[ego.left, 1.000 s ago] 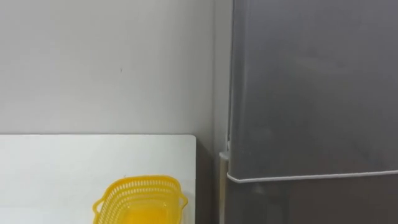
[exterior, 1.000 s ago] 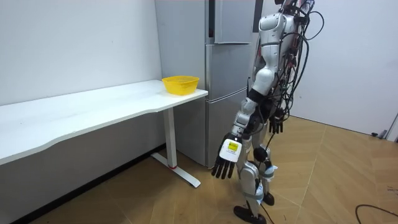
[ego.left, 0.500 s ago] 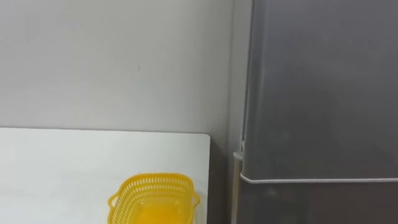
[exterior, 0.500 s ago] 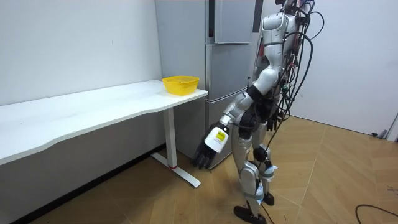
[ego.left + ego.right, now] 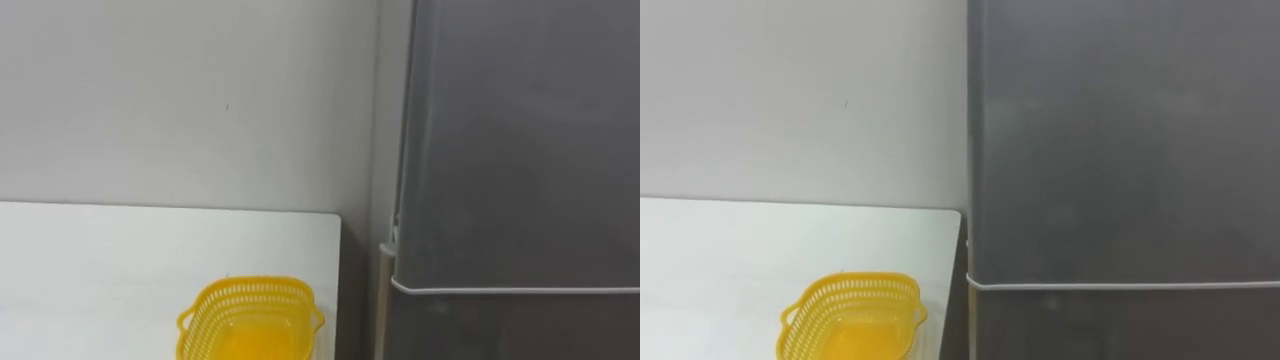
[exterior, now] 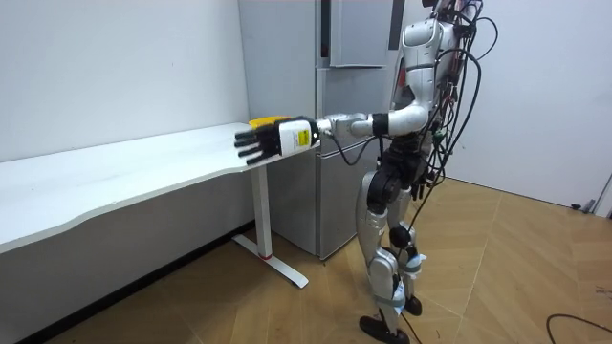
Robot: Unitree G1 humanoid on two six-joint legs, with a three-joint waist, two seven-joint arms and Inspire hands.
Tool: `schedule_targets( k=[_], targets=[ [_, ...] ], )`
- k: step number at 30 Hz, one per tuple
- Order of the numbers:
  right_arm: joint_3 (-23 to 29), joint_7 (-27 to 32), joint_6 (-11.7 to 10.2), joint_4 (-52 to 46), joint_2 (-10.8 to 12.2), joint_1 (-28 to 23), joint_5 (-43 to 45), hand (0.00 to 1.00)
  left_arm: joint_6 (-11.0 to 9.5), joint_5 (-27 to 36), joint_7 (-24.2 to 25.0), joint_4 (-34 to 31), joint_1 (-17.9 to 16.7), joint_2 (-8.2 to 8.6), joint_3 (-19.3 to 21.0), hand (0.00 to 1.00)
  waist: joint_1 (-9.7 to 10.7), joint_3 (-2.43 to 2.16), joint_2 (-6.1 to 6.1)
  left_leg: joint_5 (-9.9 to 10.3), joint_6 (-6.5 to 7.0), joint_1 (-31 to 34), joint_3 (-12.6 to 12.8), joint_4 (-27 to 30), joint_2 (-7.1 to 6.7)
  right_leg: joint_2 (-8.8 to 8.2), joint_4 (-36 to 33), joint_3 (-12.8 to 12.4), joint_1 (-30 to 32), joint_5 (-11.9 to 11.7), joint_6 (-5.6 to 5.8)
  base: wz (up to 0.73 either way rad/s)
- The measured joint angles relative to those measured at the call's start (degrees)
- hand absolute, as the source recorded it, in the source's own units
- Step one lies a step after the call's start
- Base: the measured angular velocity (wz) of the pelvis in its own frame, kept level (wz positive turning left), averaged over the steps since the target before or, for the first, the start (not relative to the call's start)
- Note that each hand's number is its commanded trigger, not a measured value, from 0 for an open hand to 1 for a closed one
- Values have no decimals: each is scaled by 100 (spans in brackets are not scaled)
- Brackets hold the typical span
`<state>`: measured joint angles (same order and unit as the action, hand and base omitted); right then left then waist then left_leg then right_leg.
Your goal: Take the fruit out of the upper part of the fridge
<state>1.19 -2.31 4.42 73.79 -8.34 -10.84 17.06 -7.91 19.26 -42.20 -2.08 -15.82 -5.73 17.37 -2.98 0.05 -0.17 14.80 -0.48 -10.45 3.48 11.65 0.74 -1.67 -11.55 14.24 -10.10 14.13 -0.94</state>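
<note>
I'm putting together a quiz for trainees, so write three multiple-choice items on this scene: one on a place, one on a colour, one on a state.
1. Where does the basket stand? A) on the floor B) on the table, at its end beside the fridge C) atop the fridge
2. What colour is the basket? A) yellow B) blue C) red
3. How is the upper fridge door? A) wide open B) taken off C) shut
Answers: B, it sits on the white tabletop next to the fridge. A, its mesh is yellow. C, the door lies flush; the left robot hand, fingers straight, is not on it.
</note>
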Motion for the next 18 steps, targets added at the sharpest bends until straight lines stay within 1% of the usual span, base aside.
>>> schedule_targets(
  k=[2,3,4,6,8,10,11,13,14,16,17,18],
  targets=[
    [1,-45,3,5,11,5,4,0,-46,-3,25,-270,4,-6,-32,0,46,5,-3,-1,1,24,-55,6,-10,-8,-1,21,15,3,4,5],
    [1,-68,-7,6,16,12,20,0,-117,-19,51,-380,4,-6,-32,0,74,15,-17,-4,7,33,-62,7,-14,-9,-4,29,17,5,7,4],
    [5,-109,-13,16,16,18,77,0,-127,-19,89,-493,4,-7,-33,0,125,13,-15,-4,7,33,-62,9,-18,1,2,35,13,7,10,0],
    [4,-174,-34,43,22,18,161,0,-127,-21,253,-708,5,-8,-36,0,148,9,-10,-5,7,38,-55,12,-22,13,8,41,13,7,10,0],
    [-3,-244,-63,44,23,0,156,0,-127,-11,430,-1003,5,-22,-132,0,149,15,-20,-4,7,48,-33,9,-24,2,26,34,18,6,11,0],
    [-9,-314,-57,50,23,5,150,0,-125,-89,782,-1227,10,-34,-330,0,152,20,-26,-5,8,73,-33,7,-27,-9,45,25,18,2,18,0],
    [-9,-337,-57,60,23,7,149,0,-119,-138,870,-1249,12,-35,-380,0,164,12,-14,-5,7,83,-34,7,-28,-8,61,26,14,0,21,0],
    [-9,-392,-58,204,34,56,128,0,-39,-134,1206,-1441,15,-30,-534,0,232,8,-15,-5,8,79,-46,7,-25,16,77,23,11,-4,24,0],
    [-8,-395,-58,241,36,77,129,0,-10,-135,1288,-1516,15,-28,-566,0,252,8,-19,-5,8,80,-46,7,-25,17,75,21,10,-4,24,0],
    [-7,-392,-59,383,34,136,129,0,37,-134,1605,-1778,18,-38,-694,0,306,18,-40,-5,7,77,-52,7,-26,24,72,8,8,-4,23,-4],
    [-7,-392,-56,428,34,157,128,0,42,-134,1684,-1829,21,-40,-725,0,321,15,-33,-5,7,77,-56,8,-25,25,72,9,6,-4,24,-3],
    [-6,-393,-50,446,33,184,125,0,48,-134,1860,-1903,40,-43,-807,0,340,25,-45,-5,7,78,-54,8,-26,24,72,7,6,-4,24,0]
  ],
)
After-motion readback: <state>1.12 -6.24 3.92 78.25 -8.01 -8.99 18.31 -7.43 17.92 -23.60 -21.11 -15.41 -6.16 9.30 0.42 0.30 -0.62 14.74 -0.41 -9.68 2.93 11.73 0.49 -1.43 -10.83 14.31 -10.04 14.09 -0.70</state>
